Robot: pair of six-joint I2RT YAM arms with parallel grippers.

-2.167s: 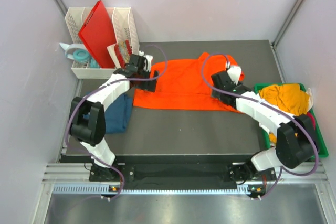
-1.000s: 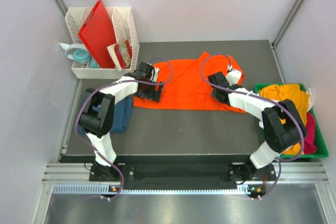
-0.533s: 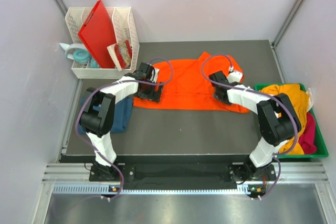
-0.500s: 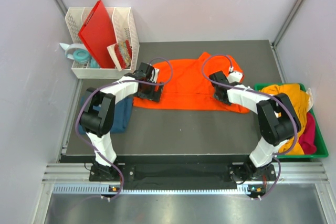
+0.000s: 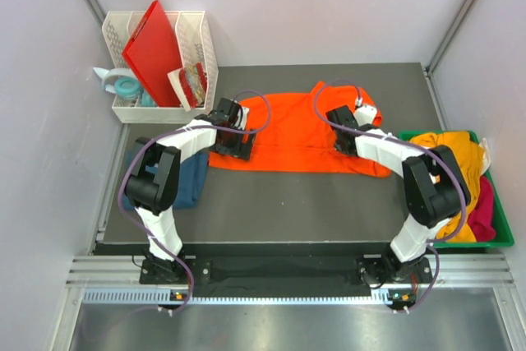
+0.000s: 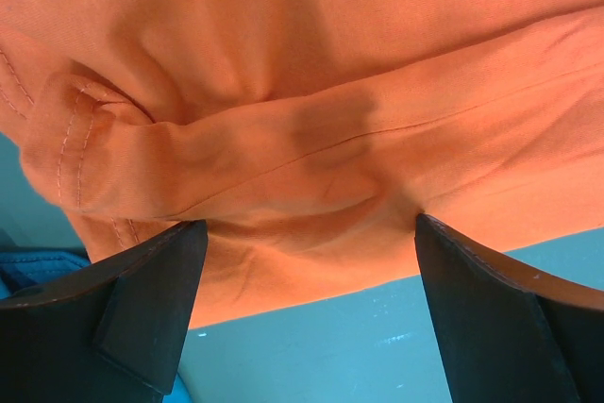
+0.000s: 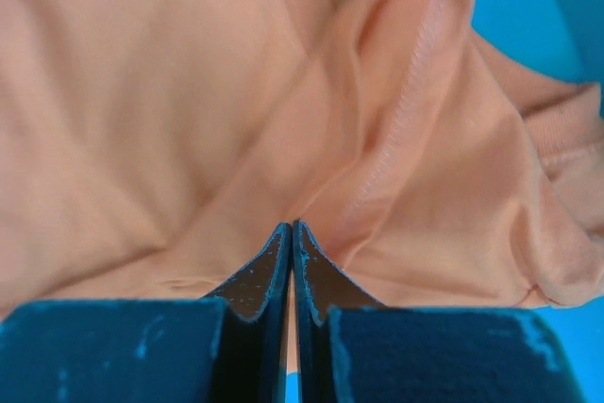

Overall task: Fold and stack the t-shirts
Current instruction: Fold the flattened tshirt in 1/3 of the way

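The bright orange t-shirt [image 5: 288,133] lies spread across the back middle of the dark table [image 5: 288,203]. My left gripper [image 5: 233,144] stands open at its left hem. In the left wrist view the hem fold [image 6: 302,186] lies between the wide-apart fingers [image 6: 142,299], with my left gripper [image 6: 310,233] low over the table. My right gripper [image 5: 343,133] is on the shirt's right side. In the right wrist view my right gripper [image 7: 293,228] is shut on a pinch of the orange cloth [image 7: 142,92] beside a stitched seam. A dark teal-blue t-shirt [image 5: 191,177] lies folded at the left.
A green bin [image 5: 503,228] at the right edge holds a mustard-yellow shirt [image 5: 450,154] and a pink one [image 5: 486,211]. At the back left a white basket [image 5: 131,113] holds the red board [image 5: 152,43]; tape rolls [image 5: 123,86] sit beside it.
My right gripper has closed on the orange cloth and moved down toward the table. The left arm has stayed at the shirt's left hem, still open.
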